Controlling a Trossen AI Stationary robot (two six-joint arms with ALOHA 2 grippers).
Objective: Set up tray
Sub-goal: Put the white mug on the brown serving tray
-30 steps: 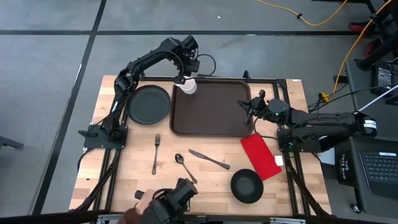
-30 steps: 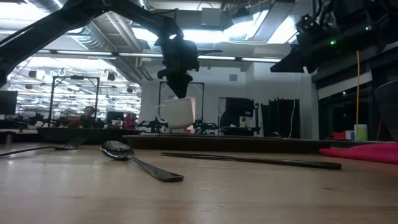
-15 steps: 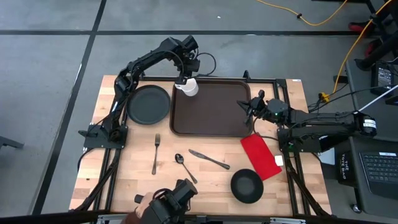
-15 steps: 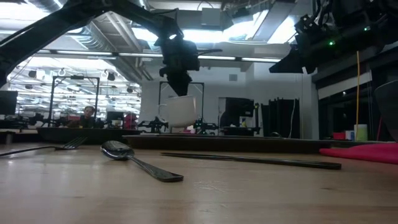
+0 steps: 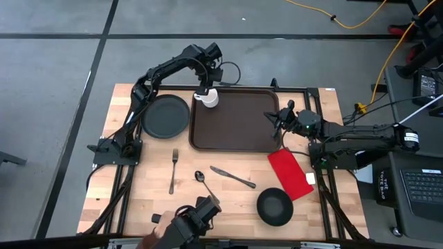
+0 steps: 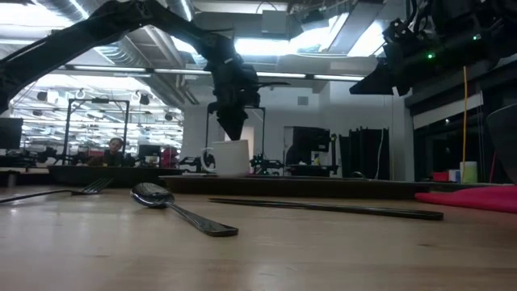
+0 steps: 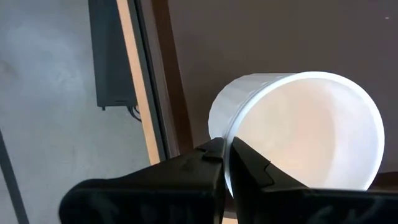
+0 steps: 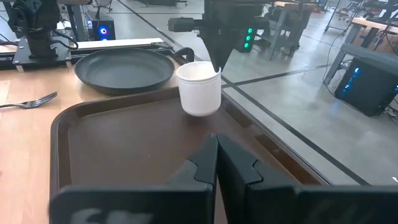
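Cup placement on the tray

Your left gripper (image 7: 225, 163) pinches the white plastic cup's (image 5: 210, 97) rim, jaws closed, cup held just above the dark brown rectangular plastic tray's (image 5: 239, 131) far corner; next, probably lower, release and lift clear.

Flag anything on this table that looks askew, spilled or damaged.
Nothing stands out. The white cup hangs just over the far left corner of the tray, with the left gripper pinching its rim. No spill shows. The knife and spoon lie at angles, simply not yet placed.
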